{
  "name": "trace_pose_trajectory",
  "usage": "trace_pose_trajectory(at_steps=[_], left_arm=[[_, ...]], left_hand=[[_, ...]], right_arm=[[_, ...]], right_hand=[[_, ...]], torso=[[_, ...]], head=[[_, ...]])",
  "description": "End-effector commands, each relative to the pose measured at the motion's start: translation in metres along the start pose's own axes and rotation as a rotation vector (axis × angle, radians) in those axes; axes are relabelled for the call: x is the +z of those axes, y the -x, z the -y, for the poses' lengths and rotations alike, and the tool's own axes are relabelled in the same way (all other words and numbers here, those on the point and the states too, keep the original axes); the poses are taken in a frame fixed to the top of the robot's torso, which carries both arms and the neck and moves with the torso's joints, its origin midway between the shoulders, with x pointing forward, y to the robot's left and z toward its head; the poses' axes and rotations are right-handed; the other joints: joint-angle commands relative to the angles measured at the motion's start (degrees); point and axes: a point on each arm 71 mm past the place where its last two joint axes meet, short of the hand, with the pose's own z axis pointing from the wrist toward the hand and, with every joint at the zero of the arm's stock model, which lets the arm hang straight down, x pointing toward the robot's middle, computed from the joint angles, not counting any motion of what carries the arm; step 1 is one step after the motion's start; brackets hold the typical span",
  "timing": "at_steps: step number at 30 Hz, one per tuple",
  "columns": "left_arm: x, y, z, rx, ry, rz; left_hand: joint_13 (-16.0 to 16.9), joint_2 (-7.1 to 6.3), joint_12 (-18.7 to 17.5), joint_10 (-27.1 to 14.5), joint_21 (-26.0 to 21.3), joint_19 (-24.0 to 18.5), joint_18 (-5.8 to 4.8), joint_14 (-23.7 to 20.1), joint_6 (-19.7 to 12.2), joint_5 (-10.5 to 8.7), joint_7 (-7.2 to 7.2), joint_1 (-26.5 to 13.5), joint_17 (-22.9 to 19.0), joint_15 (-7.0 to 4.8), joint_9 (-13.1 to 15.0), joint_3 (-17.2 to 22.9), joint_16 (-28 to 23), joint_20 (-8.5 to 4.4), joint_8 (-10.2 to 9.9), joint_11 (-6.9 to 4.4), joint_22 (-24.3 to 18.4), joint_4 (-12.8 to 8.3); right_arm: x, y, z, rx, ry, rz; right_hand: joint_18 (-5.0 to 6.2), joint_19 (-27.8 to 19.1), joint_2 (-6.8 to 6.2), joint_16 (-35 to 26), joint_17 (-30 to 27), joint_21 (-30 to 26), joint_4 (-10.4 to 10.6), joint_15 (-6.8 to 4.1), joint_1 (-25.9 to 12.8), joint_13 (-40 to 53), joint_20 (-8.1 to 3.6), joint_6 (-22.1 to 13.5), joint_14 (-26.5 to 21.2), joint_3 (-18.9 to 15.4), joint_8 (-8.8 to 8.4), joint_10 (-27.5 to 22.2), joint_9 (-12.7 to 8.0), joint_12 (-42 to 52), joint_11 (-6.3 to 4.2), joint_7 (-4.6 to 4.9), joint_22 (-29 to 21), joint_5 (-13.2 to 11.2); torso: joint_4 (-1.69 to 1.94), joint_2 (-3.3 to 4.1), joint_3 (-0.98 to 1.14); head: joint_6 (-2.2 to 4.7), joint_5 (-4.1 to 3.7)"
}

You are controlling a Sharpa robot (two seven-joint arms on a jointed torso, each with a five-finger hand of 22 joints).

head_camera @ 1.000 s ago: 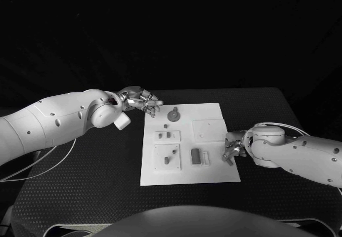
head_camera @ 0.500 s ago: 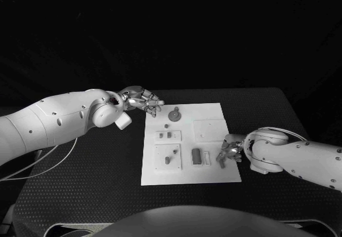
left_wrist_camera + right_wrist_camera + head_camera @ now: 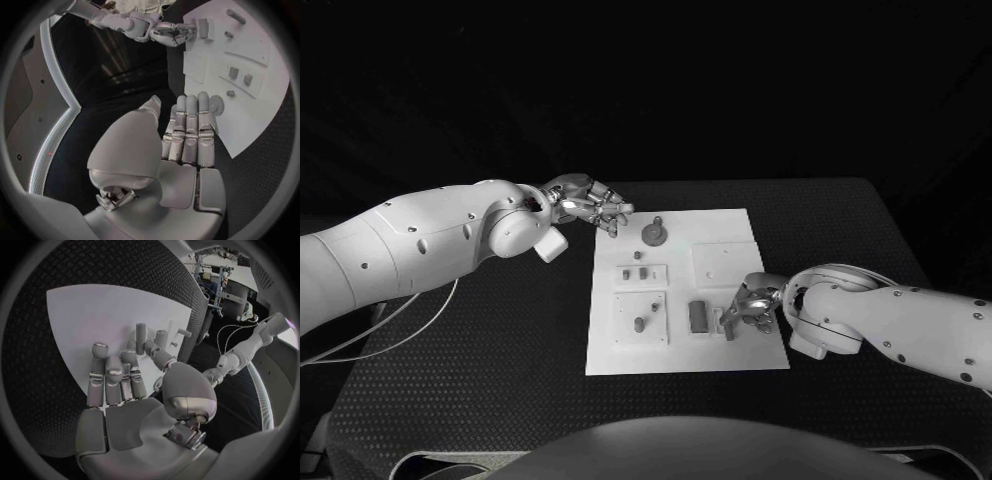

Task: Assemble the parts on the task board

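Now right hand (image 3: 750, 308), fingers closed on a part, reaches over the board's (image 3: 733, 358) right edge; left hand (image 3: 593, 208) waits empty at the far-left corner.

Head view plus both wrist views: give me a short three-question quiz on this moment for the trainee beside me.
1. True or false: the left hand is holding a part.
2. Which hand is over the task board's near half, beside the dark upright block?
A. left hand
B. right hand
C. neither
3. Fill in: the round dark part with a stem lies at the board's ___ end, close to the left hand.

Key:
1. False; its fingers are straight and together, with nothing in them.
2. B
3. far
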Motion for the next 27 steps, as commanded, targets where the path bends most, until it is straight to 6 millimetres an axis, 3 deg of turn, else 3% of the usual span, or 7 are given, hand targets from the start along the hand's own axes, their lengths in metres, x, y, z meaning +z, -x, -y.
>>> trace_pose_trajectory(at_steps=[1,19,27], left_arm=[[0.001,-0.001,0.002,0.001,-0.011,-0.006],[0.001,-0.002,0.002,0.001,-0.011,-0.010],[0.001,-0.002,0.002,0.000,-0.009,-0.013]], left_hand=[[-0.1,-0.04,0.2,-0.2,0.2,-0.2,1.14,-0.4,-0.4,-0.02,-0.11,-0.5,-0.1,-0.08,0.1,0.4,0.0,0.08,0.4,-0.06,0.1,0.0],[-0.1,-0.02,0.2,-0.1,0.2,-0.2,1.14,-0.4,-0.4,-0.02,-0.12,-0.5,-0.1,-0.08,0.1,0.4,0.0,0.09,0.4,-0.06,0.1,0.0],[-0.1,-0.02,0.2,-0.2,0.2,-0.2,1.14,-0.4,-0.4,-0.02,-0.12,-0.5,-0.1,-0.07,0.1,0.4,0.0,0.09,0.4,-0.05,0.1,0.0]], right_arm=[[0.000,0.001,-0.003,0.025,0.023,0.021],[0.004,0.000,-0.013,-0.024,0.055,0.041],[0.009,0.002,-0.012,-0.049,0.043,0.024]], right_hand=[[0.88,0.3,-0.54,0.1,-0.1,0.1,-0.1,-1.21,-0.1,-0.1,-0.17,0.3,1.1,-0.1,-0.14,0.5,-0.1,0.1,-0.07,0.03,1.0,0.1],[0.88,0.5,-1.34,-0.1,-0.1,0.0,-0.1,-1.22,-0.1,-0.1,-0.27,0.1,1.2,0.1,-0.22,0.5,-0.1,0.0,-0.05,0.07,1.0,0.1],[0.88,0.5,-1.69,-0.2,-0.2,-0.2,0.0,-1.16,-0.4,-0.1,-0.25,-0.1,1.2,0.2,-0.31,0.5,-0.2,-0.1,0.03,0.15,0.9,0.1]], torso=[[-0.06,0.00,-0.05],[-0.07,0.00,0.02],[-0.02,0.01,-0.05]], head=[[0.00,0.07],[0.00,0.20],[0.00,0.19]])
